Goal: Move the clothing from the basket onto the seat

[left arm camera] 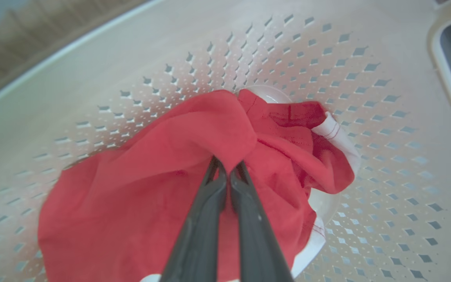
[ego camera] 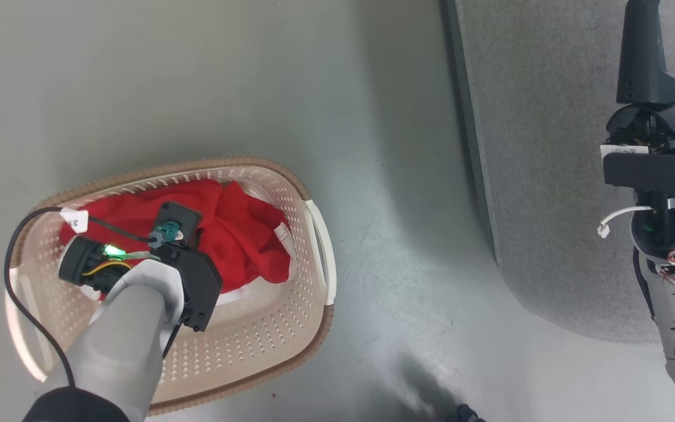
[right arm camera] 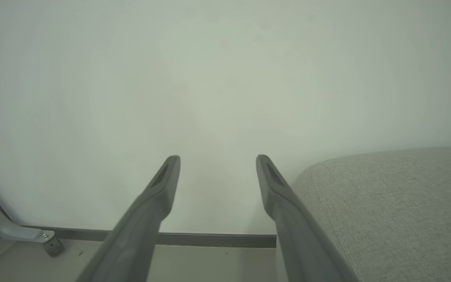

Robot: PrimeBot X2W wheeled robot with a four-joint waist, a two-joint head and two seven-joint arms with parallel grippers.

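Your left gripper (left arm camera: 227,166) points down into the basket (left arm camera: 327,58). Its two fingers are pressed close together. Their tips are sunk in a raised fold of the shirt (left arm camera: 139,188) and pinch it. The shirt lies crumpled on the basket's bottom, spreading ahead of the fingers and to both sides of them. Its white trim (left arm camera: 337,131) shows to the right of the tips, against the perforated wall. In the head view the basket stands on the floor (ego camera: 384,176), apart from the seat (ego camera: 548,176).

Your right gripper (right arm camera: 217,162) is spread wide, with nothing between its fingers. The seat's rounded edge lies just beside the right finger; whether the two touch cannot be told. Ahead of the tips stands a plain pale wall (right arm camera: 210,78), with a grey skirting (right arm camera: 210,239) along its foot.
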